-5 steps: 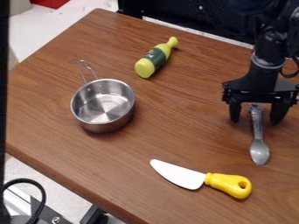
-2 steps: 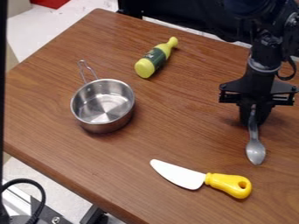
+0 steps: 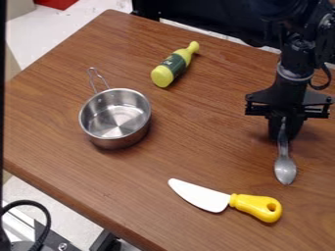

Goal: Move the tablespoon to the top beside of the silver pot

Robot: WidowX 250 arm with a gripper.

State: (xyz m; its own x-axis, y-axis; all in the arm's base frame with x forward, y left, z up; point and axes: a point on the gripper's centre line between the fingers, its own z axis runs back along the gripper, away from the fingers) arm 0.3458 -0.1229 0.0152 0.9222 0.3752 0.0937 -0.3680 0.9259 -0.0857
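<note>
Cropped edges and dark overlaps

The top edge cuts off the arm (image 3: 298,61) at upper right, and the right and bottom edges crop the table (image 3: 203,127). At upper left, a red object (image 3: 58,3) runs out of the frame. Against the dark gripper (image 3: 285,134), the upper end of the spoon (image 3: 285,170) is hard to make out. Print on the bottle (image 3: 171,68) is too small to read. At lower left, the bottom edge crops a metal rail (image 3: 23,228).

We take this for a robotics lab: a black arm (image 3: 296,68) hangs over a wooden table (image 3: 196,142), with a cable (image 3: 47,218) and metal rail (image 3: 21,226) beside it.
</note>
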